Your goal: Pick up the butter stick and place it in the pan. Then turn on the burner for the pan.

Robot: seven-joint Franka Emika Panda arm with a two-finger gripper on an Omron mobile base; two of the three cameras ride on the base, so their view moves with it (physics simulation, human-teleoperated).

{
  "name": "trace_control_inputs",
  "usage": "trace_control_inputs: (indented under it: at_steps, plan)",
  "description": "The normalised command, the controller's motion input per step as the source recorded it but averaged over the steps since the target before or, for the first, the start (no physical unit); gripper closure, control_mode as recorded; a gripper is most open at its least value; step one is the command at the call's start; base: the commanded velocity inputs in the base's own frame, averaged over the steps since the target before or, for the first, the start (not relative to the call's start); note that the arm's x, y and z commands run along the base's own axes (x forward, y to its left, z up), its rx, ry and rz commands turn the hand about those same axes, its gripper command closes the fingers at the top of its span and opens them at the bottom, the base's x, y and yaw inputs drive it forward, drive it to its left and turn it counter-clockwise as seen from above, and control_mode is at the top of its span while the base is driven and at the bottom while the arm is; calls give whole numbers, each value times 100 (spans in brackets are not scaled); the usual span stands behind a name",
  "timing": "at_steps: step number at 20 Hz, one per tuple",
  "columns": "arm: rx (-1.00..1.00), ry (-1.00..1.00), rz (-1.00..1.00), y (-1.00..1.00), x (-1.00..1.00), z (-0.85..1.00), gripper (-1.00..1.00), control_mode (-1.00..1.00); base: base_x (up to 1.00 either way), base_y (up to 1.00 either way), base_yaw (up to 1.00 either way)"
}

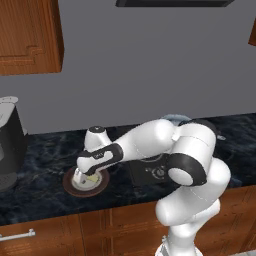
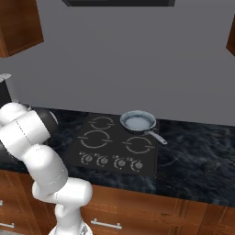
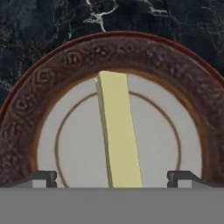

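Butter stick comes first in my hand view: a pale-yellow bar lying flat on the white centre of the brown plate, its long axis running away from the camera and leaning slightly off straight. My gripper is spread wide, with one dark finger tip on each side of the bar and clear white plate between each tip and the butter, so I am touching nothing. I cannot tell from this angle how high the tips sit above the plate.

From the left base view I see the arm reaching out low to the left, the gripper pointing down over the plate, which sits on the dark marbled table near its front edge. A sliver of yellow butter stick shows just beside the hand. A dark appliance with a white top stands further left on the table, well apart from the plate.

From the right base view, the pan rests on the rear right burner of the black cooktop, pale grey inside with a darker blue-grey rim, its handle pointing toward the front right. A row of knobs runs along the cooktop's front edge. The pan holds nothing I can make out.
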Motion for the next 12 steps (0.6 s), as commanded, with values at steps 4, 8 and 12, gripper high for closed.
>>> trace_control_inputs:
  at_steps: [4, 8, 12]
  plan:
    - [0, 3, 3, 0, 6, -10, -100, -100, 0, 0, 0]
    - [0, 3, 3, 0, 9, -9, -100, -100, 0, 0, 0]
    - [0, 3, 3, 0, 2, -12, -100, -100, 0, 0, 0]
